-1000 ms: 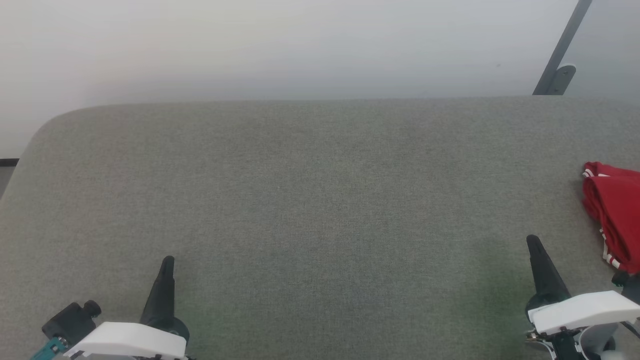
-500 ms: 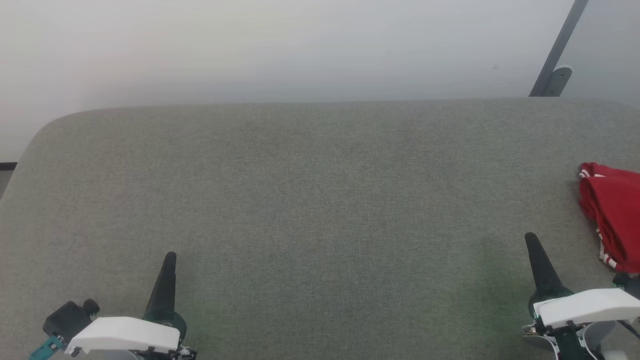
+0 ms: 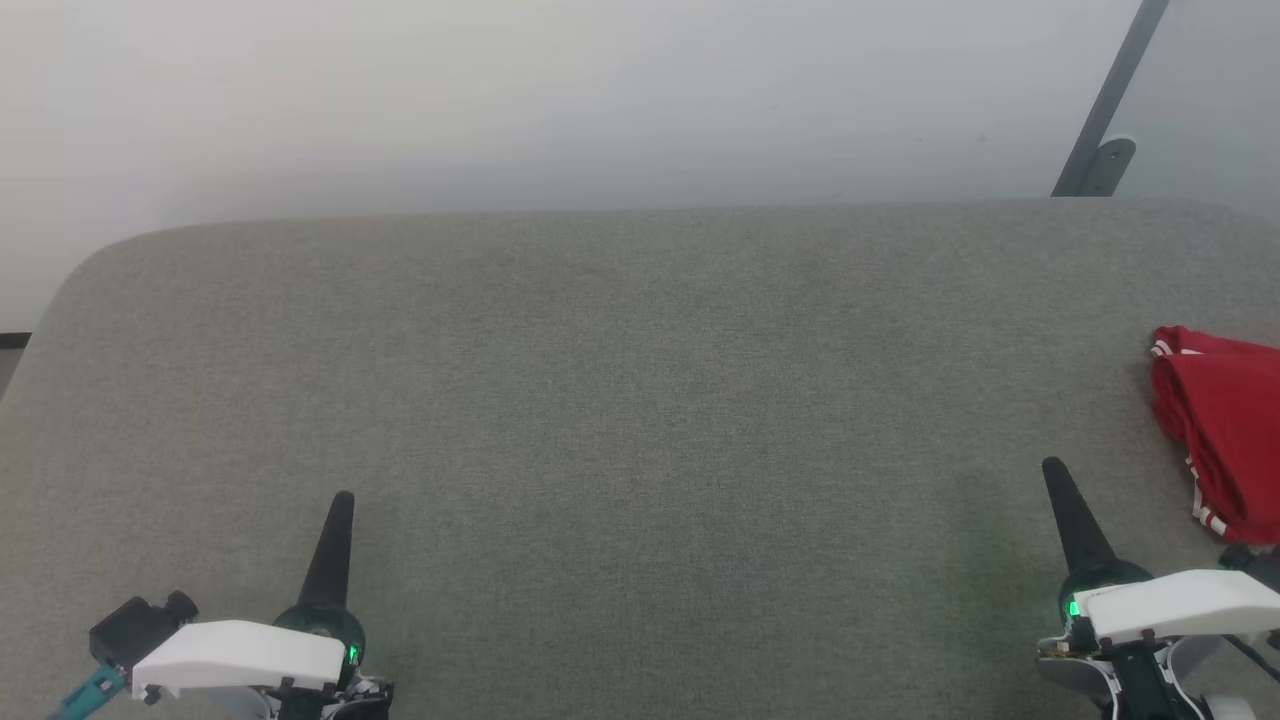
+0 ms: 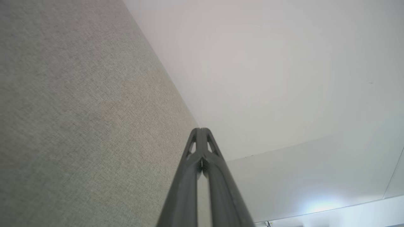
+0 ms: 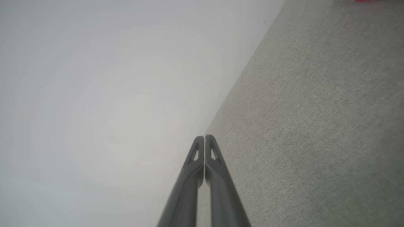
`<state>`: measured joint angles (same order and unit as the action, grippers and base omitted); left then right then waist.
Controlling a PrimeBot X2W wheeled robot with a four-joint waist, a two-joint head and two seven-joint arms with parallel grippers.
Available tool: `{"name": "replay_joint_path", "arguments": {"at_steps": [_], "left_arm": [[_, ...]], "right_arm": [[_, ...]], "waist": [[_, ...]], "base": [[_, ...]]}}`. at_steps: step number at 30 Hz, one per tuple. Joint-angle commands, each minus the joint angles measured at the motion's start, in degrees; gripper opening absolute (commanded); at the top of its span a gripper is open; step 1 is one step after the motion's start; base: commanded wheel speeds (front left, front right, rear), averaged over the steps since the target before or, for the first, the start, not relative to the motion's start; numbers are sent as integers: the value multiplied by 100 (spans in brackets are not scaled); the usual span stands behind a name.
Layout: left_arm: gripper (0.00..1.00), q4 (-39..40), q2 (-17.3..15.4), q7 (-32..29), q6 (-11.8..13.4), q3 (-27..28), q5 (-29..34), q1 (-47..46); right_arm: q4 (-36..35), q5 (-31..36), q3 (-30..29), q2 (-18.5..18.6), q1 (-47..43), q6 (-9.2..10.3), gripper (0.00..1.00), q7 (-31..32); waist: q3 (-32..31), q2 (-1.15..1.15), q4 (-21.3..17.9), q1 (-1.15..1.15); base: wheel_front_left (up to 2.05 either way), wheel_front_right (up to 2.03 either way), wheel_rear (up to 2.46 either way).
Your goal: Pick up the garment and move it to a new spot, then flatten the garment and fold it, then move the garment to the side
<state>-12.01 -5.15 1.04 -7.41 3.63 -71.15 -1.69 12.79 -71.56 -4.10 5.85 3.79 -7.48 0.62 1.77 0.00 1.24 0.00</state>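
2 grippers stand low in the head view, both with fingers pressed together and nothing between them. My left gripper (image 3: 343, 497) rises at the lower left above the grey fabric table (image 3: 640, 400). The left wrist view confirms that its 2 fingers meet at the tips. My right gripper (image 3: 1050, 463) rises at the lower right, and the right wrist view shows the same closed line along its fingers.

The garment (image 3: 1225, 430) lies folded on the table's right side, cut off by the right edge of the head view. It is red, with white stripe trim (image 3: 1200, 505) along its near-left border. It sits near the right gripper, beyond and to the right of the fingertips, with bare table between them. I cannot make out any lettering.

Compared with 1 second ago, the whole head picture has shifted. The table's far edge, the dark pole (image 3: 1110, 100) at upper right and the garment all sit slightly lower and further left, so I log this as camera movement, not garment movement. Both finger pairs reach a little higher in the picture. A green light (image 3: 352, 655) now shows at the left gripper's base, and a second green light (image 3: 1072, 608) at the right gripper's base. Both grippers are closed, as before.
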Motion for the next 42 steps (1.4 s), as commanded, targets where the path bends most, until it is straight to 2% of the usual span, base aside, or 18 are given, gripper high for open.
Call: {"name": "replay_joint_path", "arguments": {"at_steps": [1, 42], "left_arm": [[0, 18, -8, -50, -8, 29, -146, -148], [0, -167, 117, -561, -12, 159, -1837, -423]], "right_arm": [[-31, -144, -38, -4, 90, -4, 0, 62], [104, -1744, -200, -243, 249, -2, 0, 495]], "waist": [[-5, 0, -4, 0], [-124, 0, -96, 0]], "base": [[0, 0, 0], [0, 0, 0]]}}
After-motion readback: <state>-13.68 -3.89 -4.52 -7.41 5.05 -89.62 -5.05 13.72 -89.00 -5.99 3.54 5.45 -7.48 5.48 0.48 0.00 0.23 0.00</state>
